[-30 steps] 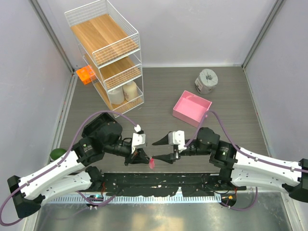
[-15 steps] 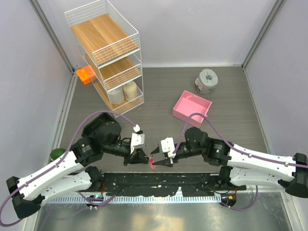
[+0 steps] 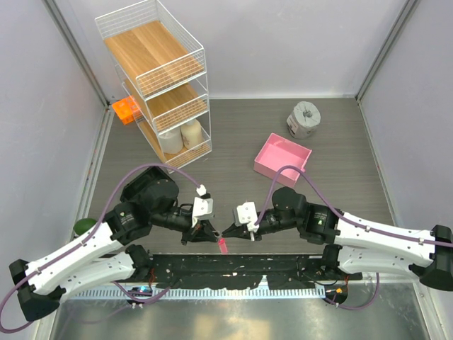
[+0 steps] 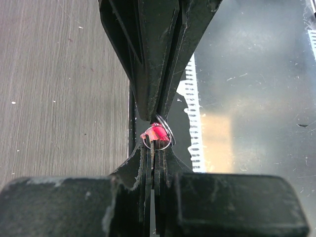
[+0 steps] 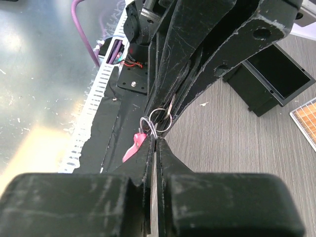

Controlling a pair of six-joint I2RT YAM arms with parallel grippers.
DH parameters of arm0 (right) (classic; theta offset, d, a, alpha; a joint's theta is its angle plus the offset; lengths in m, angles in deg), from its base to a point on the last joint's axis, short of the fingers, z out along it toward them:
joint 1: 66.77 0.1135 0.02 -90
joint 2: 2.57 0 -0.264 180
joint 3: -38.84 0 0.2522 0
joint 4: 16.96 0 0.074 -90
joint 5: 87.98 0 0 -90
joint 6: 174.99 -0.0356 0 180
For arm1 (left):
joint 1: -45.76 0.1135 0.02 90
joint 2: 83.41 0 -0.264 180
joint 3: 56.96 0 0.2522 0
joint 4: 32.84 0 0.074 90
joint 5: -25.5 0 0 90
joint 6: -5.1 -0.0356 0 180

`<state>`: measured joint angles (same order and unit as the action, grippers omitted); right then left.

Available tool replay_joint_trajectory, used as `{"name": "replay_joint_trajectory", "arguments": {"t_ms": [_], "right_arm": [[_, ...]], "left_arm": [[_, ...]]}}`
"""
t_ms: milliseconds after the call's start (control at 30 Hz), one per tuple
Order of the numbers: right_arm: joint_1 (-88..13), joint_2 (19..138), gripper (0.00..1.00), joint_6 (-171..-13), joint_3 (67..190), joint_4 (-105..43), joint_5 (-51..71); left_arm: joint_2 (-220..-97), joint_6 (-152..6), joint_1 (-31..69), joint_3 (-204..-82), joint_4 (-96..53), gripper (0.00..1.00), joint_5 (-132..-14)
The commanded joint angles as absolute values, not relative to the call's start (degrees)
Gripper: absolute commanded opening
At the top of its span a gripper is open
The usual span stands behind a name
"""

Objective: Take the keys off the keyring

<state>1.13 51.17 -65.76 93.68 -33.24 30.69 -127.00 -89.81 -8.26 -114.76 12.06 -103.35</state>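
Note:
Both grippers meet tip to tip over the table's near edge. The keyring, a pink-red tag (image 3: pixel 222 245) (image 5: pixel 133 148) (image 4: pixel 154 133), hangs from thin wire rings (image 5: pixel 161 119) (image 4: pixel 158 137) between the tips. My left gripper (image 3: pixel 215 234) (image 4: pixel 155 146) is shut on a thin dark piece with a silvery part (image 5: pixel 171 104), apparently the keys, mostly hidden between its fingers. My right gripper (image 3: pixel 226 232) (image 5: pixel 157 138) is shut on the wire ring that carries the tag.
A pink tray (image 3: pixel 283 157) lies on the table to the right and behind, with a grey roll (image 3: pixel 304 119) farther back. At the back left stand a wire shelf rack (image 3: pixel 159 78) and an orange box (image 3: pixel 124 110). Below the grippers runs the black base rail (image 3: pixel 233 269).
My right gripper moved left up to the left gripper's tips and went from open to shut on the ring. The left arm held still, shut throughout.

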Motion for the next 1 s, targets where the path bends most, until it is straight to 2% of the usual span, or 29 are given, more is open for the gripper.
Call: {"name": "replay_joint_trajectory", "arguments": {"t_ms": [0,200,367,567,700,800,967], "right_arm": [[1.4,48.5,0.05,-69.9,93.9,-25.8,29.6],[1.4,43.1,0.05,-81.9,85.8,-11.0,24.0],[1.3,39.8,0.05,-92.6,81.4,-3.2,11.5],[1.3,38.3,0.05,-99.7,77.3,6.8,8.8],[1.3,36.8,0.05,-98.2,79.1,-0.8,2.2],[1.3,35.1,0.05,-97.9,82.3,-14.4,-14.7],[1.3,32.0,0.05,-99.1,82.1,-23.1,-27.2]], "left_arm": [[-126.4,-89.9,-8.3,-117.0,11.2,0.00,-103.9],[-126.3,-90.0,-8.3,-116.0,11.5,0.00,-104.0],[-125.9,-89.9,-8.3,-115.6,11.2,0.00,-103.6],[-126.6,-88.9,-8.3,-114.5,8.7,0.00,-103.1],[-128.1,-87.1,-8.2,-114.4,7.9,0.00,-97.8],[-130.4,-82.1,-8.1,-115.5,8.3,0.00,-88.2],[-140.1,-74.5,-7.5,-119.9,11.2,0.00,-76.5]]}}
